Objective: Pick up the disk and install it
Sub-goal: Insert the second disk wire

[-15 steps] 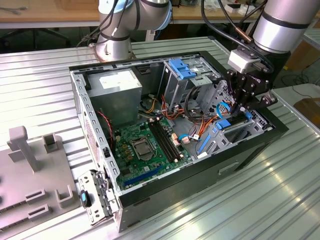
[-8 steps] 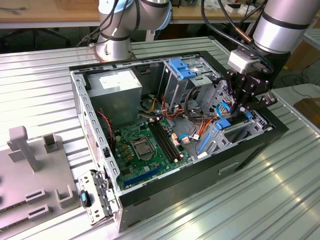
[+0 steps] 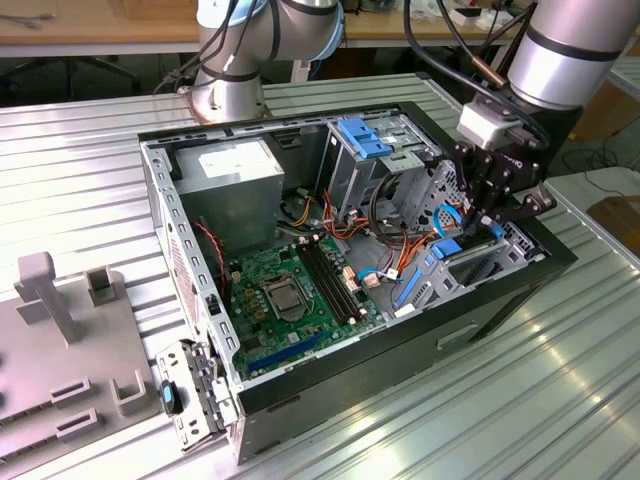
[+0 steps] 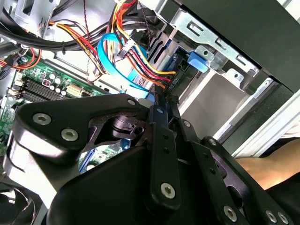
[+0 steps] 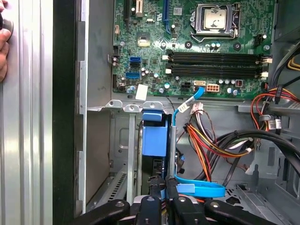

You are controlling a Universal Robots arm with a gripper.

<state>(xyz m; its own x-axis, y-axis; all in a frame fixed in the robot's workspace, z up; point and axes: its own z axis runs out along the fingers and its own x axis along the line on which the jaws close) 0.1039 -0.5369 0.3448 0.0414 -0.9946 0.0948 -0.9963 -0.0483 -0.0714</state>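
We see the open computer case (image 3: pixel 190 235) filling mid-frame in the exterior view; at its right edge the gripper (image 3: pixel 478 222) has its fingers nearly closed on the blue-railed disk (image 5: pixel 154 140), standing edge-up in the drive bay.

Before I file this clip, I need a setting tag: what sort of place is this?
Probably a robotics lab or test bench: an opened computer case lies on a ribbed metal table, with the robot arm reaching in and wooden workbenches behind.

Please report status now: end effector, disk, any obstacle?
End effector low over drive bay, closed. Disk seated in bay, below fingertips. Cables crowd beside it.
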